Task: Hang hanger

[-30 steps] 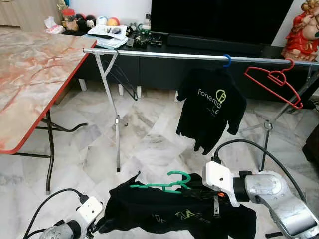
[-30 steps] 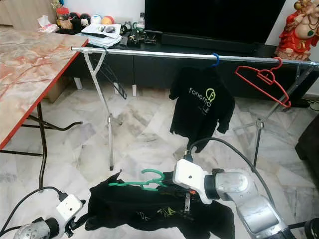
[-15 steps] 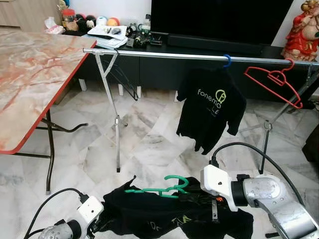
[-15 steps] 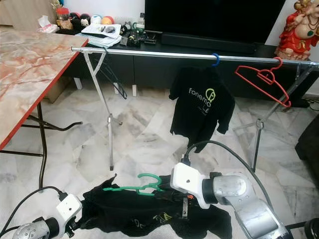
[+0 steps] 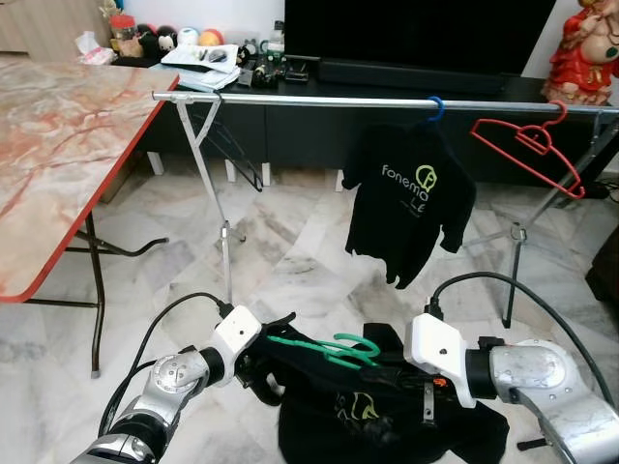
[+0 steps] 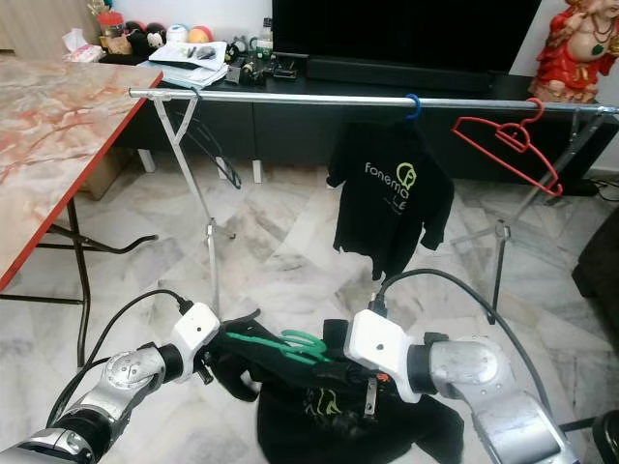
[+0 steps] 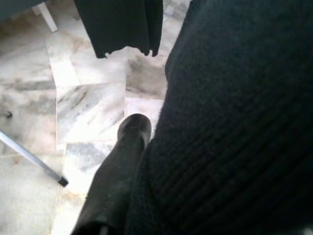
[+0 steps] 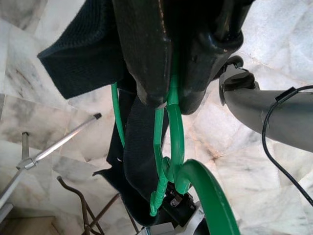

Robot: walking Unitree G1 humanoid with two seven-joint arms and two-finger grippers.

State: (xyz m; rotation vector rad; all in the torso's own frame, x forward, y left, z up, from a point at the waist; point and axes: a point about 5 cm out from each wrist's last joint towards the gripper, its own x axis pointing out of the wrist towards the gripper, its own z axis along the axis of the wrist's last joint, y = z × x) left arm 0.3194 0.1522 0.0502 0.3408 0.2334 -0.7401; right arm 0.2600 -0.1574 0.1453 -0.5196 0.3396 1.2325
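Observation:
A green hanger (image 5: pixel 329 346) carries a black shirt (image 5: pixel 387 425) low over the marble floor, in front of the rack. My right gripper (image 5: pixel 379 360) is shut on the hanger's bar, and its fingers (image 8: pixel 146 73) clamp the green wire (image 8: pixel 176 122) in the right wrist view. My left gripper (image 5: pixel 269 356) reaches in from the left, shut on the shirt's left edge. One black finger (image 7: pixel 122 166) lies against the cloth (image 7: pixel 234 122) in the left wrist view. The silver rail (image 5: pixel 319 101) runs across well above both grippers.
On the rail hang a black printed shirt (image 5: pixel 411 208) on a blue hook (image 5: pixel 437 106) and a bare red hanger (image 5: pixel 530 150). A marble-topped table (image 5: pixel 58 145) stands left. The rack's leg (image 5: pixel 224 242) stands ahead on the left. A dark TV console (image 5: pixel 387 72) lines the back.
My left arm has risen and swung right, carrying the shirt's left edge up to the hanger. The shirt now hangs bunched instead of spread. The right gripper keeps its hold.

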